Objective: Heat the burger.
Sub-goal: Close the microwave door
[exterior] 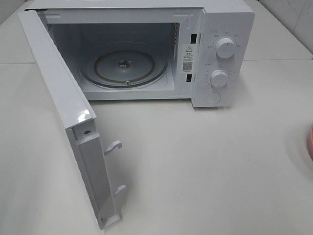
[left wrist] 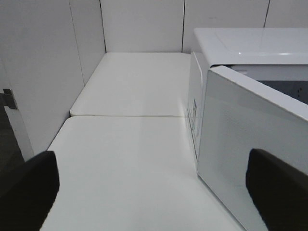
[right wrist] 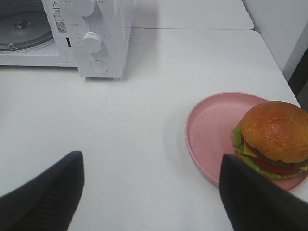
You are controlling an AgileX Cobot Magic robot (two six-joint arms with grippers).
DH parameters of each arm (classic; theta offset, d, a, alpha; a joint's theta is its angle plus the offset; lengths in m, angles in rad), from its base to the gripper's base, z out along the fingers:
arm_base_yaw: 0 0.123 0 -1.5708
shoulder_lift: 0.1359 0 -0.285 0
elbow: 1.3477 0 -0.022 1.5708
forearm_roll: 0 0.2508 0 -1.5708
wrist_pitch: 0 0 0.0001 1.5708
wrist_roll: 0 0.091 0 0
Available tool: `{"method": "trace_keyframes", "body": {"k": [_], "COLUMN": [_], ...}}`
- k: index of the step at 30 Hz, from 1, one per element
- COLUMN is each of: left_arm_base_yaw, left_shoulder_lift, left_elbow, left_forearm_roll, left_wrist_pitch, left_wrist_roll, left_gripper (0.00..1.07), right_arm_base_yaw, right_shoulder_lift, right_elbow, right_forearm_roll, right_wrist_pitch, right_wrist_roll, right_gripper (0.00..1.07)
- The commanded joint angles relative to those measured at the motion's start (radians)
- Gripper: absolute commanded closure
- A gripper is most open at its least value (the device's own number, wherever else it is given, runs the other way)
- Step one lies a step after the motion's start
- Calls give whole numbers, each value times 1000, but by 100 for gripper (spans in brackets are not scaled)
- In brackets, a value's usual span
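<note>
While microwave (exterior: 215,49) gapes, burger (right wrist: 274,137) rests on plate (right wrist: 211,130).

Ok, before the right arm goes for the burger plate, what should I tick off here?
1. Microwave door swung fully open: ok.
2. Glass turntable bare: ok.
3. Burger sitting on pink plate: ok.
4. Right end effector open, holding nothing: ok.
5. Left end effector open beside the door, holding nothing: ok.
6. Plate fits through the opening: cannot tell.
</note>
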Motion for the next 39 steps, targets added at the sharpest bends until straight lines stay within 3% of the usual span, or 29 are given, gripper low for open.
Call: {"method": "trace_keyframes", "body": {"k": [1,2,4,5,6,7,8,9,10,11,13,14,16,17,18,19,21,22,24,25,28,35,37,39], "left_arm_base_yaw": [2,2,2,2,2,2,2,2,2,2,2,2,2,2,2,2,2,2,2,2,2,2,2,2], "left_shoulder_lift": [51,51,110,110,155,155,182,232,232,288,311,365,385,435,435,483,502,549,566,601,664,826,899,985], "left_elbow": [90,90,161,161,189,189,195,202,202,202,202,202,202,202,202,202,202,202,202,202,202,202,202,201], "left_forearm_roll": [-5,-5,-1,-1,-1,-1,-1,-1,-1,9,16,44,67,138,138,221,247,284,291,298,303,411,449,493], "left_wrist_pitch": [-206,-206,-349,-349,-424,-424,-464,-512,-512,-539,-550,-588,-613,-666,-666,-723,-737,-770,-780,-801,-865,-1014,-1069,-1162], "left_wrist_roll": [6,6,6,6,4,4,-4,-49,-49,-98,-129,-195,-224,-289,-289,-346,-366,-409,-425,-460,-487,-465,-478,-530], "left_gripper": [22,22,45,45,65,65,77,99,99,106,106,106,106,106,106,106,106,106,106,106,106,106,106,106], "right_arm_base_yaw": [-3,-3,-3,-3,-3,-3,-3,-3,-3,-3,-3,-3,-3,-3,-3,-3,-3,-3,-3,-3,-3,-3,-3,-3], "right_shoulder_lift": [-31,-31,-31,-31,-31,-31,-31,-31,-31,-31,-31,-31,-31,-31,-31,-31,-31,-31,-31,-31,-31,-31,-31,-31], "right_elbow": [2,2,2,2,2,2,2,2,2,2,2,2,2,2,2,2,2,2,2,2,2,2,2,2], "right_forearm_roll": [-4,-4,-4,-4,-4,-4,-4,-4,-4,-4,-4,-4,-4,-4,-4,-4,-4,-4,-4,-4,-4,-4,-4,-4], "right_wrist_pitch": [-6,-6,-6,-6,-6,-6,-6,-6,-6,-6,-6,-6,-6,-6,-6,-6,-6,-6,-6,-6,-6,-6,-6,-6], "right_wrist_roll": [8,8,8,8,8,8,8,8,8,8,8,8,8,8,8,8,8,8,8,8,8,8,8,8], "right_gripper": [34,34,34,34,34,34,34,34,34,34,34,34,34,34,34,34,34,34,34,34,34,34,34,34]}}
